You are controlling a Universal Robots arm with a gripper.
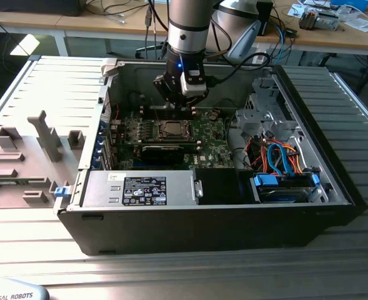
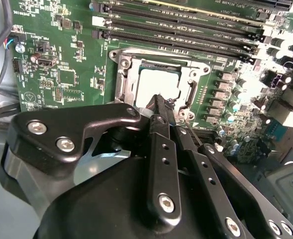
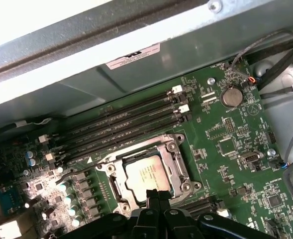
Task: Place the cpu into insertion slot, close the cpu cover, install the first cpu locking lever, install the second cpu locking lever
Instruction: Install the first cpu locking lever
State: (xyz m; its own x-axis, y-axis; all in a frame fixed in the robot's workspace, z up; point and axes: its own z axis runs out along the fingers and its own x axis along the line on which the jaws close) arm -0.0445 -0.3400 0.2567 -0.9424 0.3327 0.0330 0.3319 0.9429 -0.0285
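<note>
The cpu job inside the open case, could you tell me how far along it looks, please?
Done: the cpu lies in the insertion slot, and the cpu cover looks lowered around it. In hand: the gripper, fingers together, is above the socket. Left: I cannot tell whether either locking lever is latched.

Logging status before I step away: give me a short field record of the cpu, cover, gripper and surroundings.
cpu: seated flat in the insertion slot
cpu cover: lying down around the chip
gripper: fingers together, tip in the air above the chip
held object: none visible
memory slots: alongside the socket, one holding a memory module
computer case: open, arm reaching inside
</note>
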